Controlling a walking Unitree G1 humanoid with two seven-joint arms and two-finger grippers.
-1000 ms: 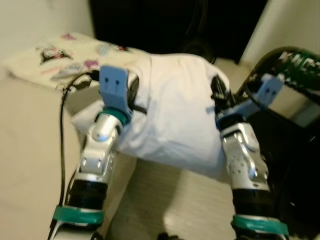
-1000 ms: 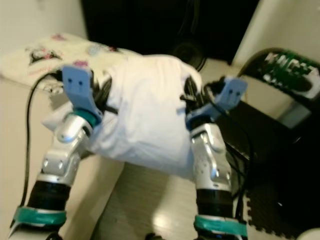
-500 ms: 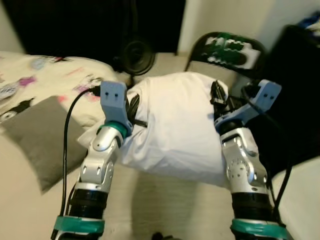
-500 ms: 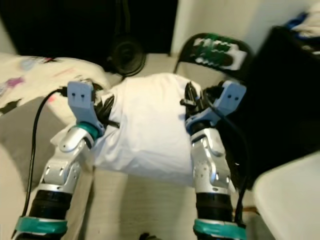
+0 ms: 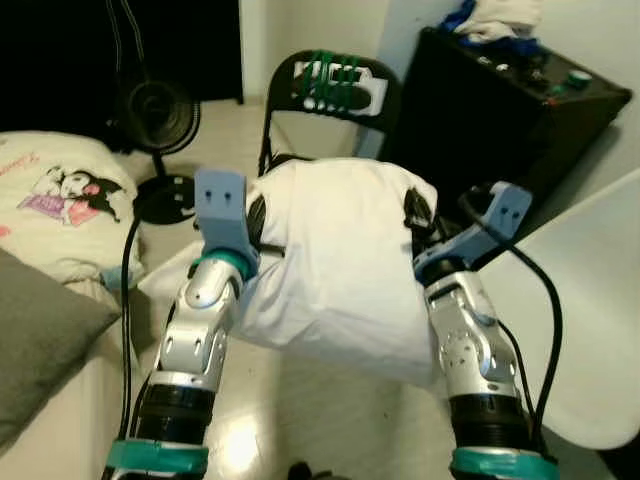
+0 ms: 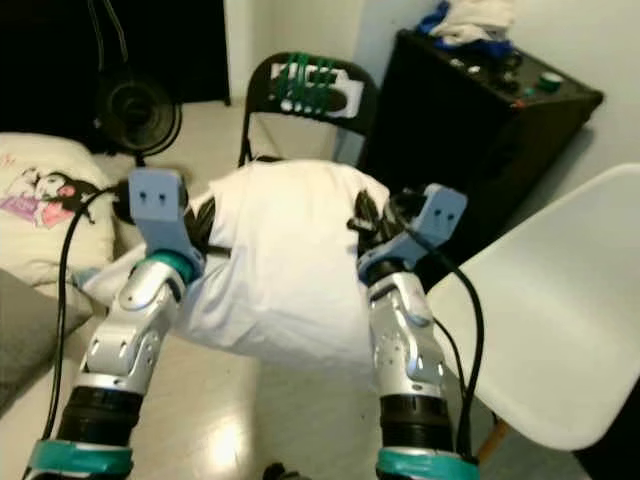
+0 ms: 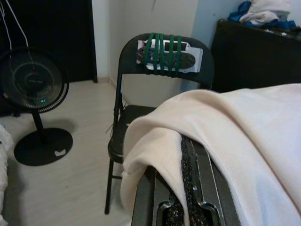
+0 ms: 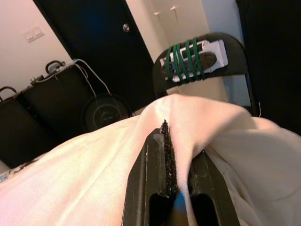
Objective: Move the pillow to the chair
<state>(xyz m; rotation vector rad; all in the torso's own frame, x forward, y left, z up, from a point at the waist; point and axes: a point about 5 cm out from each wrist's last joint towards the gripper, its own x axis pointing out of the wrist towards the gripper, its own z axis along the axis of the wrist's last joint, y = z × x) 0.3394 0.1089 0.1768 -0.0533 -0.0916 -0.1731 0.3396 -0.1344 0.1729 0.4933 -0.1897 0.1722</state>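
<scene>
The left gripper (image 5: pixel 262 222) and right gripper (image 5: pixel 418 222) each pinch white pillow (image 5: pixel 335 265) fabric, mid-frame. The black chair (image 5: pixel 325 105) stands just behind, upper centre.

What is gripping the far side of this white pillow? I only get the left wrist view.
Observer: The right pincer, shut on a fold of the pillow.
Operator: Is that black folding chair the only seat?
Observer: No, a white chair stands at the robot's right.
Operator: And on its left?
Observer: A grey cushion lies there, beside cartoon-print bedding.
</scene>
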